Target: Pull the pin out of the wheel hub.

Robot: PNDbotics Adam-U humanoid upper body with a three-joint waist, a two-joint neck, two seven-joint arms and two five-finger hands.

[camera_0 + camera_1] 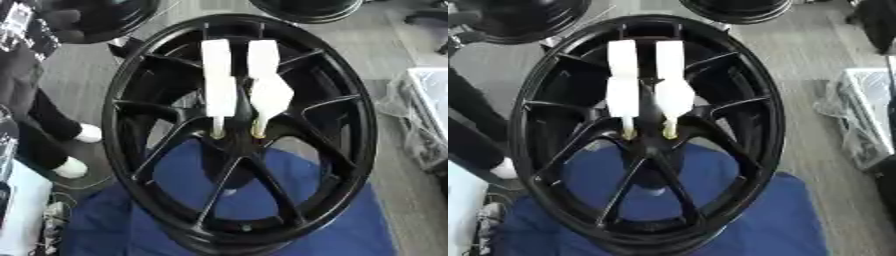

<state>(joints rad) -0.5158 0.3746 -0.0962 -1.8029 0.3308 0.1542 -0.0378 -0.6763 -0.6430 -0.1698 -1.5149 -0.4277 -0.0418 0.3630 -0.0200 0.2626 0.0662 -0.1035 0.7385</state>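
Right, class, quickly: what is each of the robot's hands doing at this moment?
Left hand: open at the upper left, clear of the wheel.
Right hand: not in either view, so its state cannot be told.

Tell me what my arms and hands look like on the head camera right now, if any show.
The left hand shows at the upper left, with grey fingers and a black and silvery back; the right hand shows in neither eye view. The black wheel, two white pieces with yellowish tips at its hub, and a blue cloth appear.
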